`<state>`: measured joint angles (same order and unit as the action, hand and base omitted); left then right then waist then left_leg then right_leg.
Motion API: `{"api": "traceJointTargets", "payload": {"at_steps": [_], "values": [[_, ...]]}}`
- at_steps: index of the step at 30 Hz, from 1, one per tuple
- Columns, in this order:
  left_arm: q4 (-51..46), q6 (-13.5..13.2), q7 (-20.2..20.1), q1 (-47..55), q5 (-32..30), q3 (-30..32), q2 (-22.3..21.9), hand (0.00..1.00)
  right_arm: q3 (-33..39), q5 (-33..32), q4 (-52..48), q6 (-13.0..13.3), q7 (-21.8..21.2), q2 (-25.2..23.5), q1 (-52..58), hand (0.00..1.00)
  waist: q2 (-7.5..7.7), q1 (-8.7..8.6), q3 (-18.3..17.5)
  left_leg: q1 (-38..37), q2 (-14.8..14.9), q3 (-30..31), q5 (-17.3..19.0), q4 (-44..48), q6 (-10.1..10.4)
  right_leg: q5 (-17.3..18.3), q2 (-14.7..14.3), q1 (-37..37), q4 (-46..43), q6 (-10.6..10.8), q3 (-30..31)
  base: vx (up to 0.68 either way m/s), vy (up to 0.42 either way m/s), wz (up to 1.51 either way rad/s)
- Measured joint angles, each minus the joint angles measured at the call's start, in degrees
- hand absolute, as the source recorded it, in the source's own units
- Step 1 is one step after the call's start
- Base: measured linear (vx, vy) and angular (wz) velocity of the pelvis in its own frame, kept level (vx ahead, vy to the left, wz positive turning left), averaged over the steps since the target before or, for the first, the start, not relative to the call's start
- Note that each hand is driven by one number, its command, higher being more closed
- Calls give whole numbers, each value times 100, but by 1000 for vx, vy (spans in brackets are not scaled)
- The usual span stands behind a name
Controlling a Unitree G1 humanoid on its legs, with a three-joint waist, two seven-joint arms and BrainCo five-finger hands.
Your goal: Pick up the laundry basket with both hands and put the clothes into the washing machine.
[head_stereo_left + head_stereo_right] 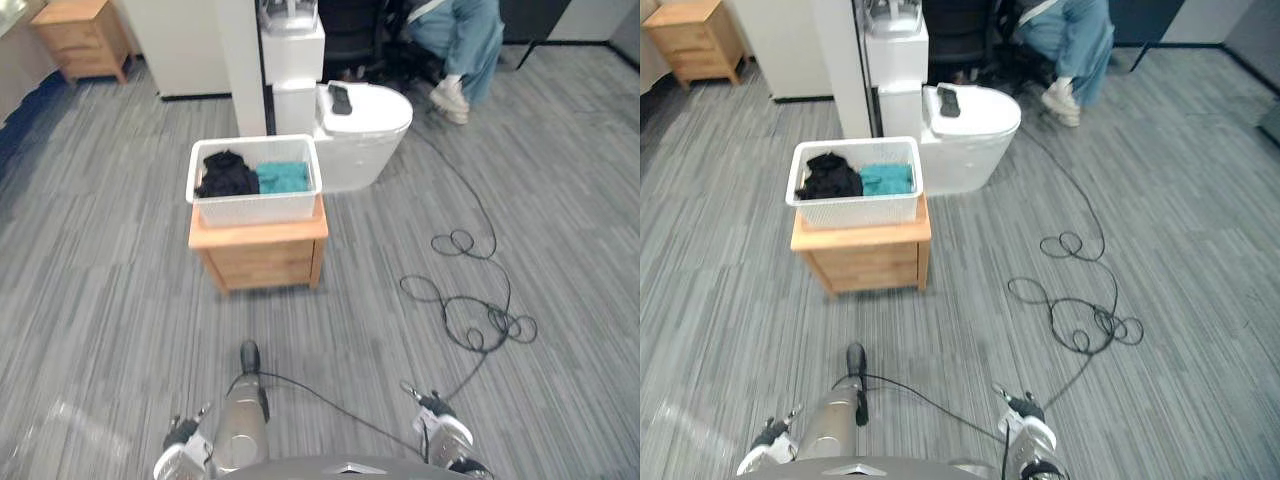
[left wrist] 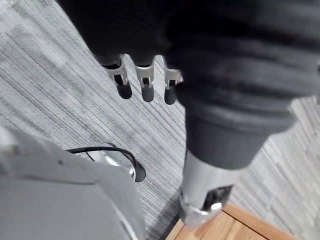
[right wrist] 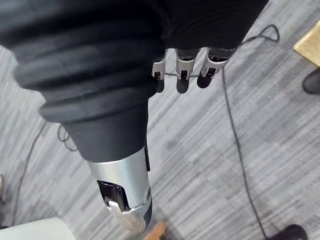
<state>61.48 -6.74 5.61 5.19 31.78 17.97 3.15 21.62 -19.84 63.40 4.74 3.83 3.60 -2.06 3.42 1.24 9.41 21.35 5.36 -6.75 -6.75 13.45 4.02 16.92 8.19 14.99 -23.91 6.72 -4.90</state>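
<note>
Both hands (image 2: 145,82) (image 3: 182,70) low, laundry basket (image 1: 255,208) well ahead

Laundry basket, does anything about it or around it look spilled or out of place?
The laundry basket sits upright on the wooden cabinet, clothes all inside. One oddity: a small black object lies on the toilet lid.

The right robot hand (image 3: 181,70) hangs above the grey striped carpet (image 3: 210,165). Its fingers (image 3: 207,67) are loosely straight and hold nothing, and its thumb (image 3: 125,197) sits apart. Beyond the robot hand, well clear of it, a pale wooden corner (image 3: 311,45) shows.
</note>
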Motion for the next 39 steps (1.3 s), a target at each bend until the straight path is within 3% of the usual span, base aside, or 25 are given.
{"api": "traceJointTargets", "payload": {"at_steps": [1,2,3,4,5,6,7,9,10,11,12,13,14,17,21,23,25,26,27,31,32,33,34,35,39], "values": [[18,16,5,-36,-169,-34,158,0,73,1,120,-18,-5,-136,121,0,264,-66,-41,-144,-290,-102,139,67,-268,-491,342,-424,-1096,-41,5,694,255,42],[36,31,22,-126,-275,-77,220,0,162,5,187,-38,-8,-250,235,0,336,-142,-15,-405,-492,-69,316,66,-393,-1323,551,-789,-2052,99,36,839,276,45],[30,57,19,-162,-300,-143,229,0,169,29,307,-130,-22,-289,270,0,310,-169,14,-802,-558,-44,467,19,-469,-1329,620,-1148,-2940,183,17,559,174,30],[30,59,19,-164,-303,-150,227,0,169,33,307,-135,-24,-293,269,0,301,-172,20,-844,-561,-42,482,11,-475,-1314,623,-1167,-2979,179,4,504,158,1],[3,78,18,-172,-352,-286,205,0,188,59,250,-130,-89,-289,279,0,136,-192,124,-1392,-558,-42,594,-186,-499,-1013,723,-1360,-3410,87,-296,444,137,-17],[-38,84,16,-227,-395,-520,201,0,89,192,80,-119,-137,-215,283,0,28,-193,176,-2054,-528,-104,650,-588,-479,-574,852,-1536,-3347,-54,-789,621,176,-22],[-69,84,15,-249,-395,-602,206,0,43,221,45,-116,-138,-197,285,0,-42,-194,187,-2287,-507,-116,652,-762,-476,-393,861,-1653,-3137,-115,-986,462,102,-16],[-248,45,-14,-417,-393,-839,239,0,-24,223,-81,-114,-155,-195,253,0,-81,-282,173,-2660,-411,-110,703,-1062,-398,-96,649,-2035,-1355,-70,-1301,374,-33,11],[-271,28,-38,-444,-394,-879,255,0,-28,224,-82,-119,-167,-202,249,0,-60,-297,160,-2656,-400,-127,738,-1078,-350,-196,589,-2097,-721,-58,-1328,325,-123,24],[-335,16,-103,-446,-397,-942,284,0,-74,225,-89,-120,-192,-215,254,0,16,-334,120,-2706,-419,-136,853,-1082,-266,-852,523,-2128,479,-190,-1312,252,-172,15],[-340,18,-103,-403,-397,-959,308,0,-81,228,-80,-121,-195,-254,342,0,216,-310,48,-2785,-533,-152,981,-1077,-162,-1880,567,-2250,953,-253,-1125,267,-216,9],[-292,19,-101,-394,-398,-946,299,0,-91,229,-59,-126,-195,-227,352,0,261,-309,23,-2858,-496,-138,1046,-1051,-105,-1792,565,-2257,823,-214,-1069,261,-261,-3],[-247,31,-103,-319,-406,-960,171,0,-122,234,-74,-116,-195,-155,331,0,27,-306,-64,-2824,-283,-126,1119,-1024,0,-1742,372,-2164,952,-242,-1143,197,-221,0],[-107,56,-107,-298,-494,-965,-111,0,-119,351,-70,-121,-196,37,343,0,-357,-352,-177,-2710,101,75,1164,-1055,160,-1873,-100,-1775,1797,-358,-1520,246,-226,26],[-2,57,-94,-222,-493,-819,-88,0,-182,447,-75,-117,-195,35,342,0,-335,-314,-172,-2692,270,128,1198,-757,278,-1713,-281,-1489,2013,-378,-1723,169,-120,32],[-26,48,-80,-221,-485,-680,-25,0,-375,447,-160,-104,-197,34,334,0,-210,-285,-136,-2162,219,131,1252,314,357,-1582,-156,-1407,1957,-413,-1815,58,-45,29],[-85,40,-35,-228,-435,-665,8,0,-520,447,-175,-92,-195,73,335,0,-260,-259,-52,-1701,244,215,1240,1431,376,-1559,-119,-1246,1915,-409,-1877,70,-44,15],[-148,35,24,-163,-283,-637,-18,0,-532,448,-179,-93,-189,108,339,0,-315,-224,42,-1563,261,248,1137,1850,529,-1544,-66,-1097,1899,-403,-1878,76,6,2],[-222,31,32,-115,-202,-575,-40,0,-530,449,-237,-93,-179,119,321,0,-260,-200,45,-1580,270,218,1087,1841,557,-1529,20,-1087,1935,-398,-1871,56,20,-2],[-728,-17,172,-80,40,-348,-78,0,-515,441,-1442,-95,46,146,379,0,-413,-385,26,-1683,723,-64,1381,727,350,-1513,60,-1385,1906,-271,-1724,35,112,-13],[-1157,-40,225,-6,43,-250,-106,0,-515,441,-2122,-70,87,170,379,0,-475,-361,-6,-1794,769,-62,1132,84,516,-1535,87,-1671,1727,-166,-1521,14,258,-69],[-1494,-74,256,41,-7,-211,-103,0,-517,447,-2771,7,163,188,421,0,-609,-401,-61,-1899,803,-105,756,-341,523,-1516,107,-1840,1565,-71,-1415,26,302,-61],[-1667,-78,278,63,-39,-207,-93,0,-504,449,-3067,21,188,243,460,0,-652,-452,-85,-1986,805,-165,845,-465,575,-1536,125,-1867,1516,-40,-1402,61,355,-16],[-2065,-80,280,128,-66,-206,-3,0,-488,459,-3636,43,259,217,573,0,-593,-520,-148,-2183,670,-292,945,-815,559,-1566,275,-1872,1503,75,-1382,77,290,4],[-3341,-177,218,225,-165,-69,395,0,-599,994,-4805,132,261,87,612,0,-188,-488,-320,-2382,111,-614,827,-1197,392,-1958,664,-1841,1934,295,-1119,74,241,-19]]}}
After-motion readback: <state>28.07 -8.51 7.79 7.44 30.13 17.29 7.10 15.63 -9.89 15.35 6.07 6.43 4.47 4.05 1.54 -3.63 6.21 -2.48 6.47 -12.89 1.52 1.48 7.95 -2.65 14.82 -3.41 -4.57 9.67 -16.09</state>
